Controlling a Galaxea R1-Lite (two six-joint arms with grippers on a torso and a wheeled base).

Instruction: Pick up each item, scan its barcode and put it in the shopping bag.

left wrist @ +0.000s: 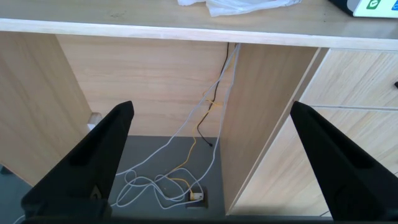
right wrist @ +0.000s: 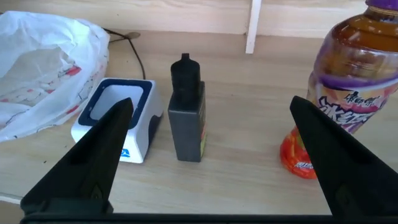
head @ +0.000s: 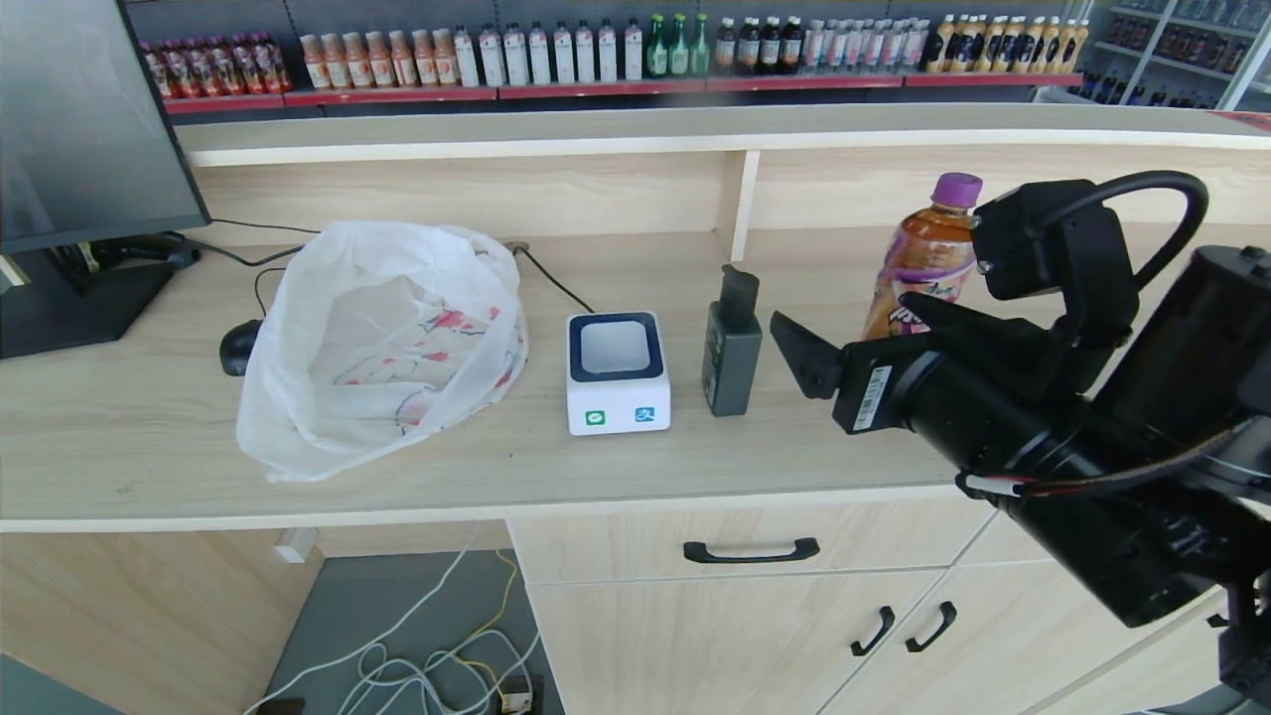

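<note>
A white plastic shopping bag (head: 377, 348) (right wrist: 43, 68) lies open on the left of the wooden counter (head: 149, 427). To its right sits a white box scanner (head: 618, 372) (right wrist: 118, 127). A dark grey bottle-shaped item (head: 732, 343) (right wrist: 186, 118) stands next to the scanner. An amber drink bottle with a purple cap (head: 928, 258) (right wrist: 354, 81) stands upright at the right. My right gripper (head: 844, 316) (right wrist: 211, 106) hangs open above the counter's front, between the grey item and the drink bottle, holding nothing. My left gripper (left wrist: 212, 111) is open and empty, just above counter height, facing the knee space.
A monitor (head: 89, 109) and a black mouse (head: 238, 348) sit at the far left, with cables running behind the bag. An upright divider (head: 735, 199) stands behind the grey item. Drawers with black handles (head: 751, 551) are below the counter; loose cables (left wrist: 168, 183) lie on the floor.
</note>
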